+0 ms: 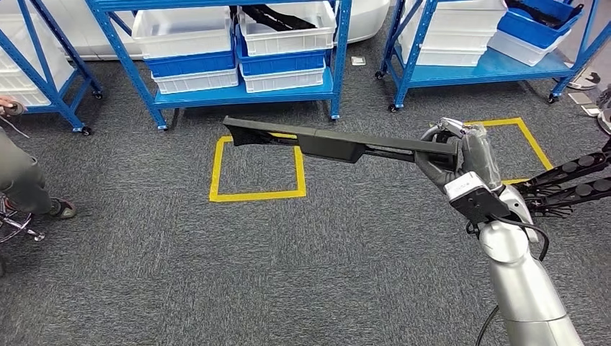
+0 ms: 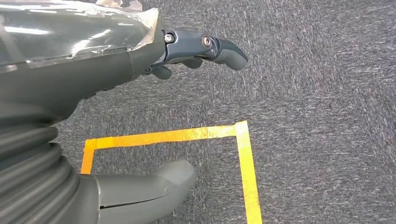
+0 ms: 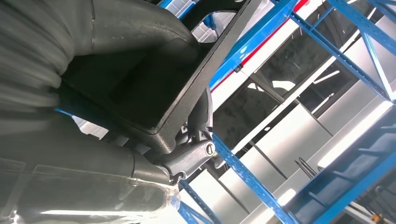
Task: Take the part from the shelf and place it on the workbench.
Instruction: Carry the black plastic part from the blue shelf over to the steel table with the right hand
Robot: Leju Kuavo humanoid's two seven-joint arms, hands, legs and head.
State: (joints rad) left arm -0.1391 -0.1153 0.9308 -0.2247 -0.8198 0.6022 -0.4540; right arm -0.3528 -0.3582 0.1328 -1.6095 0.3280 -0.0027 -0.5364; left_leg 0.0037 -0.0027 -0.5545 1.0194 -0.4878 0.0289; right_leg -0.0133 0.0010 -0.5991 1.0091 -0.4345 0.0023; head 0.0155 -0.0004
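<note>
One hand carrying, workbench not in sight

Right hand [image 1: 468, 162] grasps the long black part [image 1: 339, 142] at one end; fingers wrapped around it, seen close in the right wrist view [image 3: 187, 158]. Part is off the shelf, held in the air above the grey carpet [image 1: 216, 274], roughly level. Long axis runs from the hand toward the robot's left, free end over the yellow taped square [image 1: 256, 167].

Left hand [image 2: 140, 116] hangs over the carpet beside a taped corner, fingers [image 2: 224, 49] apart and holding nothing.

Blue shelving [image 1: 238, 58] with white and blue bins stands ahead, well apart from the part's tip. A seated person [image 1: 25, 180] is at far left (keep the free end away on any turn). Open floor lies between. Judgement: carry stage; the overhanging free end will swing widest.
</note>
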